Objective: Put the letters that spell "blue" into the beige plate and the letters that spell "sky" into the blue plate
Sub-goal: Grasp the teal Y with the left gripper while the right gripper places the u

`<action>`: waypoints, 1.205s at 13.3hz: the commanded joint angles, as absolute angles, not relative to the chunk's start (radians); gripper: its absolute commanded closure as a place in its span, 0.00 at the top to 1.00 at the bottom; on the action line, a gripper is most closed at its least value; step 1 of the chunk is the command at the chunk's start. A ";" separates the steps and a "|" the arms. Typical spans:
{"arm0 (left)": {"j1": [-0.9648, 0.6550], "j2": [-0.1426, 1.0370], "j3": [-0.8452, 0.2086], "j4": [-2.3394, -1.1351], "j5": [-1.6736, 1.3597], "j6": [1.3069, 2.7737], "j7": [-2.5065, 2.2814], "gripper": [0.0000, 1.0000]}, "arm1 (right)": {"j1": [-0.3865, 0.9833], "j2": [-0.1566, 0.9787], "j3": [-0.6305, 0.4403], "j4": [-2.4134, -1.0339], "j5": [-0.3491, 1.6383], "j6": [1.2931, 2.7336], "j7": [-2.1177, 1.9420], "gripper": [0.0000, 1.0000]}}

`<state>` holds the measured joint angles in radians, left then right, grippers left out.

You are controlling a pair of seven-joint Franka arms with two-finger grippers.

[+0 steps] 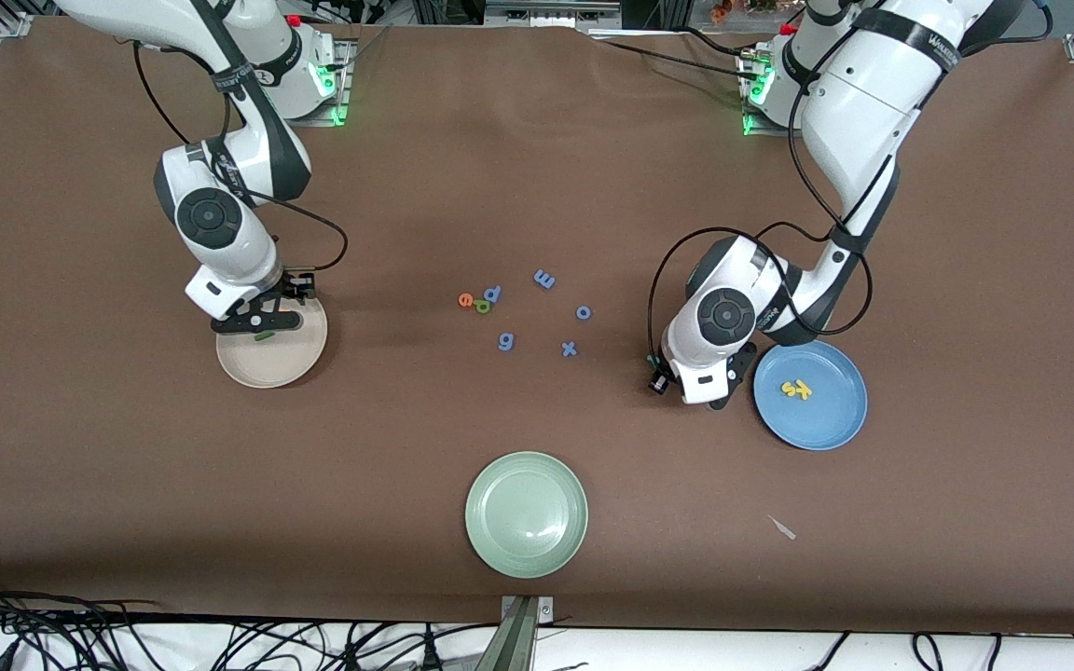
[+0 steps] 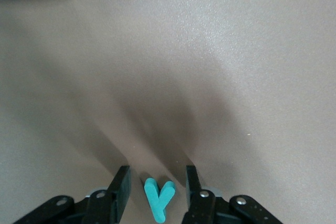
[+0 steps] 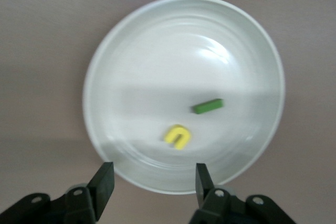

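y: the teal y point(image 2: 158, 199) lies flat on the bare worktop point(image 2: 199, 66), low centre of the left wrist view, in the gap of the left gripper point(image 2: 156, 187).
y axis: stem runs toward the wrist, the two prongs point away from it.
Left fingers: apart, one on each side of the y, not yet touching it.
Step in hand: grasping the y, the last "sky" letter; s and k point(image 1: 796, 389) already lie in the blue plate point(image 1: 826, 431), right of centre in the front view.
Next move: close squarely on the y, lift, carry over to the blue plate just beside.
Right gripper: the right gripper point(image 3: 153, 181) hangs over the beige plate point(image 3: 131, 56), fingers apart and empty.
Beige plate: holds u point(image 3: 178, 136) and l point(image 3: 207, 106).
Left to do: e point(image 1: 465, 300) and b point(image 1: 482, 306) sit mid-frame, touching the blue p point(image 1: 493, 294).
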<state>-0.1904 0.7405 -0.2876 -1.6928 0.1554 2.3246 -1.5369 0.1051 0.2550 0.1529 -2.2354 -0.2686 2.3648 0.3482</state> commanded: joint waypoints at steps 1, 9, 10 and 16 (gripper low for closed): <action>-0.199 0.718 -0.287 -1.710 0.173 2.322 -1.591 0.50 | 0.106 0.323 0.282 -2.140 -0.213 2.352 0.566 0.71; -0.204 0.721 -0.288 -1.710 0.175 2.324 -1.605 0.35 | 0.207 0.524 0.411 -1.994 -0.225 2.482 1.216 0.72; -0.204 0.721 -0.288 -1.710 0.175 2.324 -1.605 0.32 | 0.221 0.538 0.411 -1.994 -0.233 2.511 1.314 0.72; -0.195 0.712 -0.288 -1.698 0.186 2.313 -1.588 0.08 | 0.255 0.571 0.410 -1.999 -0.385 2.520 1.578 0.72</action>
